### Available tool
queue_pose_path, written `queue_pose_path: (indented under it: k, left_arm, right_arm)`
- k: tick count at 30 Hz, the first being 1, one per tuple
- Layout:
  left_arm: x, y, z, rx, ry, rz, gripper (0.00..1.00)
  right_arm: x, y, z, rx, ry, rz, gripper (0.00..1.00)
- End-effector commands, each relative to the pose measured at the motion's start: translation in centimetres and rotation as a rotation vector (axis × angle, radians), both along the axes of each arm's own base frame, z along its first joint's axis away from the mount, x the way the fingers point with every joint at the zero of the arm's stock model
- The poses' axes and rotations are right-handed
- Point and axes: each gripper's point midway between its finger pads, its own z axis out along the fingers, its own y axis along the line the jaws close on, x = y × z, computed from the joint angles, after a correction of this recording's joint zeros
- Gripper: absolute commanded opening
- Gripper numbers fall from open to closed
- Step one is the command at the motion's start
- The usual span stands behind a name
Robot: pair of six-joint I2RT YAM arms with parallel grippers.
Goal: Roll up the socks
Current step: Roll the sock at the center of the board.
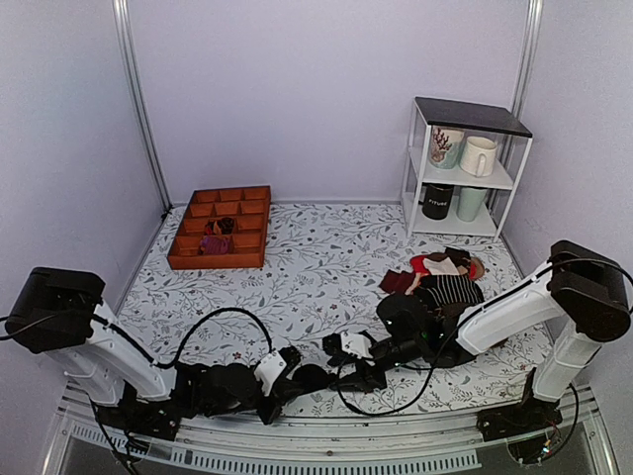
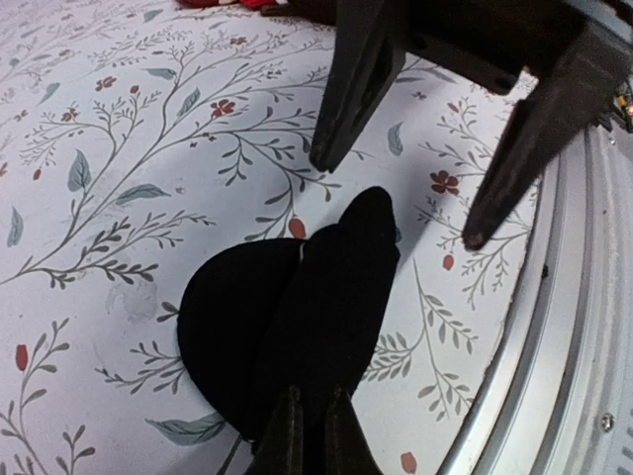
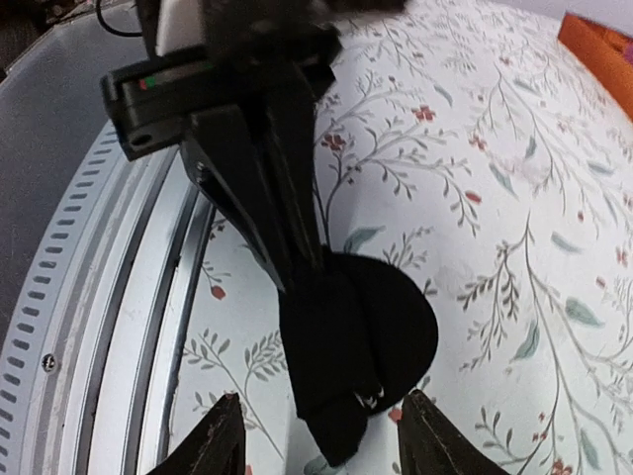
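Observation:
The socks (image 2: pixel 297 317) are a black folded bundle lying on the floral cloth near the table's front edge, also seen in the right wrist view (image 3: pixel 361 336) and from above (image 1: pixel 313 377). A bit of white stripe shows at one end. My left gripper (image 2: pixel 309 421) is shut on one end of the socks, its fingers (image 3: pixel 282 208) pinching the fabric. My right gripper (image 3: pixel 319 396) stands open just off the opposite end, one finger to each side, touching nothing. In the left wrist view the right gripper's fingers (image 2: pixel 346 89) hang spread above the far tip of the socks.
The metal rail of the table's near edge (image 2: pixel 564 366) runs right beside the socks. A pile of clothes (image 1: pixel 440 277) lies at the right. A brown compartment tray (image 1: pixel 220 228) sits at the back left. A white shelf with mugs (image 1: pixel 463 168) stands at the back right.

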Motion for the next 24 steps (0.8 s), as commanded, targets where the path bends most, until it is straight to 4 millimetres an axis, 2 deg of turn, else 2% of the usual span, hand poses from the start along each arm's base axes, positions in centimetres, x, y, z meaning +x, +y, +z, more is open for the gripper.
queue_pose_path:
  k: [1, 5, 9, 18, 21, 24]
  left_arm:
    - [-2.1, 5.3, -6.9, 0.282, 0.174, -0.021, 0.0]
    - [-2.3, 5.1, -7.3, 0.291, 0.189, -0.033, 0.0]
    - [-2.2, 5.2, -7.4, 0.292, 0.195, -0.034, 0.0]
    - [-2.2, 5.2, -7.5, 0.29, 0.203, -0.038, 0.0]
    - [-2.2, 5.1, -7.5, 0.287, 0.205, -0.039, 0.0]
    - [-2.2, 5.1, -7.7, 0.289, 0.209, -0.041, 0.0]
  right_arm:
    - [-0.6, 2.0, 3.5, 0.131, -0.226, 0.083, 0.55]
    - [-1.3, 2.6, 2.1, 0.082, -0.231, 0.116, 0.55]
    - [-1.5, 2.4, 0.7, 0.051, -0.208, 0.12, 0.55]
    - [-0.9, 2.3, -1.9, -0.016, -0.187, 0.088, 0.54]
    - [-0.7, 2.4, -2.1, -0.024, -0.179, 0.073, 0.46]
    - [-0.4, 2.3, -2.6, -0.054, -0.165, 0.056, 0.34]
